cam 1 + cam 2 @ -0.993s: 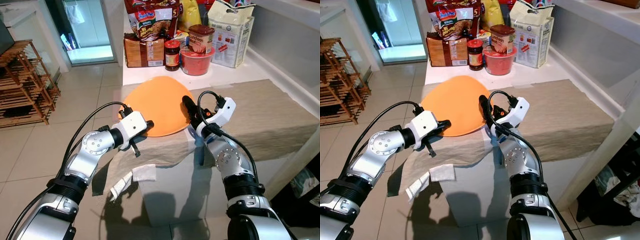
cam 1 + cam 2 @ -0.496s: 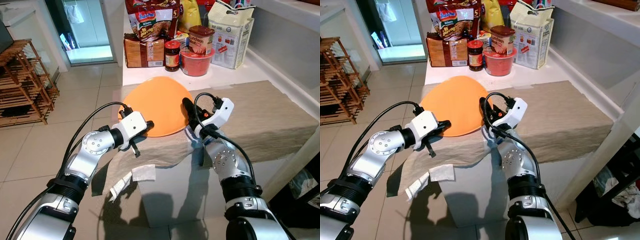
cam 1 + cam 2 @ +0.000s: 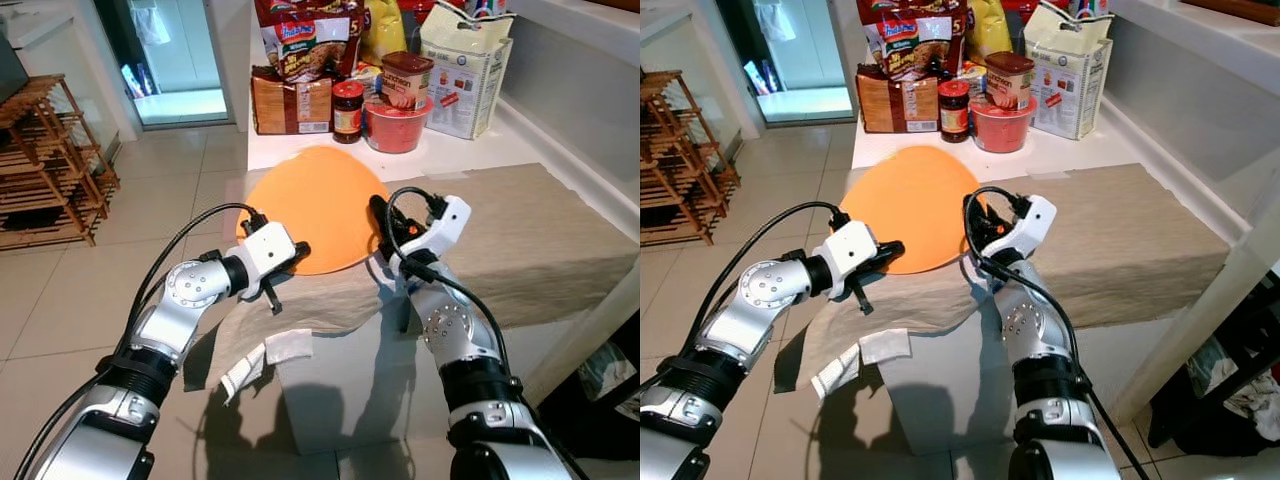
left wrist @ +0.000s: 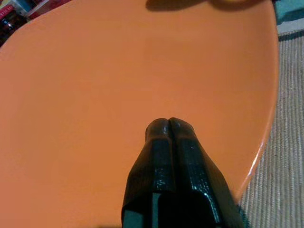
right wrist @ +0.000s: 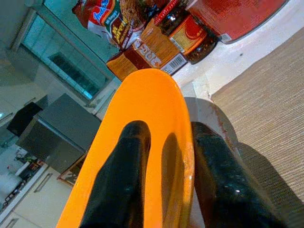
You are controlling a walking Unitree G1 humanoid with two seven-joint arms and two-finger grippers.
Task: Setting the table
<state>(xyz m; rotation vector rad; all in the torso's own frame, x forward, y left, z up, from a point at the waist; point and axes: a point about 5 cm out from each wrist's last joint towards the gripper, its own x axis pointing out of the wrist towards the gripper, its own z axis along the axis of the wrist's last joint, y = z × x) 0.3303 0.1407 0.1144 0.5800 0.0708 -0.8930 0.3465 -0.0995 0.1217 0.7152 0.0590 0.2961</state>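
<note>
white counter point(image 3: 470, 150) carries groceries point(image 3: 390, 70) and beige cloth point(image 3: 540, 240).

1. The orange plate point(image 3: 318, 205) is round, plain and glossy, with nothing on it.
2. It sits at the centre of the frame, tilted, its far edge raised.
3. Its near edge rests over the beige cloth point(image 3: 540, 235) covering the tabletop.

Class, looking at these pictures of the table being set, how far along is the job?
Done: a beige cloth covers the table.
In hand: the orange plate is tilted, its far edge raised. The right hand straddles its right rim; the left hand, fingers together, rests on its near-left edge.
Left: laying the plate flat; no cutlery or cups are out.
</note>
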